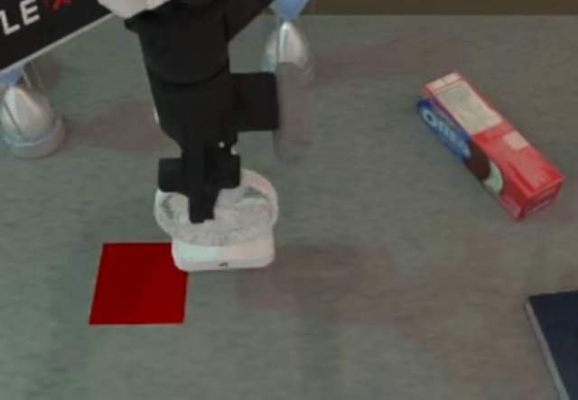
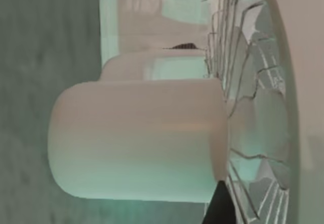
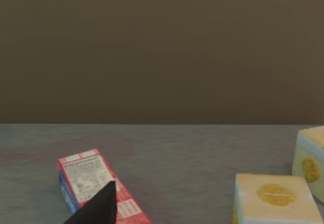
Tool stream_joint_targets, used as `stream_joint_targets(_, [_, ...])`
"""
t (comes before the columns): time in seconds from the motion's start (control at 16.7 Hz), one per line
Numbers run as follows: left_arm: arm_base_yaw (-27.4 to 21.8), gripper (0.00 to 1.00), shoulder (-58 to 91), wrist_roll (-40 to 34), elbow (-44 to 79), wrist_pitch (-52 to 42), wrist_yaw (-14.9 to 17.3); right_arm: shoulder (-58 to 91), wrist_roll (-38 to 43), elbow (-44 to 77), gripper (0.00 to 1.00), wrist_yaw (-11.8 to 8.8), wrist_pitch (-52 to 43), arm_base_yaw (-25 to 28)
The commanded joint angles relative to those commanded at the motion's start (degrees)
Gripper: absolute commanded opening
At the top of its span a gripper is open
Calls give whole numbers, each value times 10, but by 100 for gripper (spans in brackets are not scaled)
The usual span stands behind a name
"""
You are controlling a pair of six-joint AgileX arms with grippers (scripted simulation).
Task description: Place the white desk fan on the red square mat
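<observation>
The white desk fan (image 1: 222,230) stands on the table left of the middle, its round grilled head over its rounded base. Its base corner touches the right edge of the red square mat (image 1: 138,283), which lies flat towards the front left. My left gripper (image 1: 202,207) reaches straight down onto the fan's head from above. In the left wrist view the fan's cylindrical back (image 2: 136,138) fills the picture, with the grille (image 2: 253,107) beside it. My right arm is out of the top view, parked off to the right.
An Oreo biscuit box (image 1: 492,144) lies at the right, also seen as the box (image 3: 83,176) in the right wrist view. Two silver-and-blue hourglasses (image 1: 32,116) (image 1: 287,48) stand at the back. A dark book (image 1: 558,332) lies front right. Yellow-topped blocks (image 3: 276,198) sit near the right arm.
</observation>
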Motion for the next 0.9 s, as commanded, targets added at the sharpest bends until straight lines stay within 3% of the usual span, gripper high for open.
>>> stream_joint_targets(0.42, [141, 0, -124, 167, -137, 9, 0, 0, 0, 0, 100, 0, 0, 0])
stream_joint_targets(0.9, [147, 0, -127, 174, -163, 33, 0, 0, 0, 0, 100, 0, 0, 0])
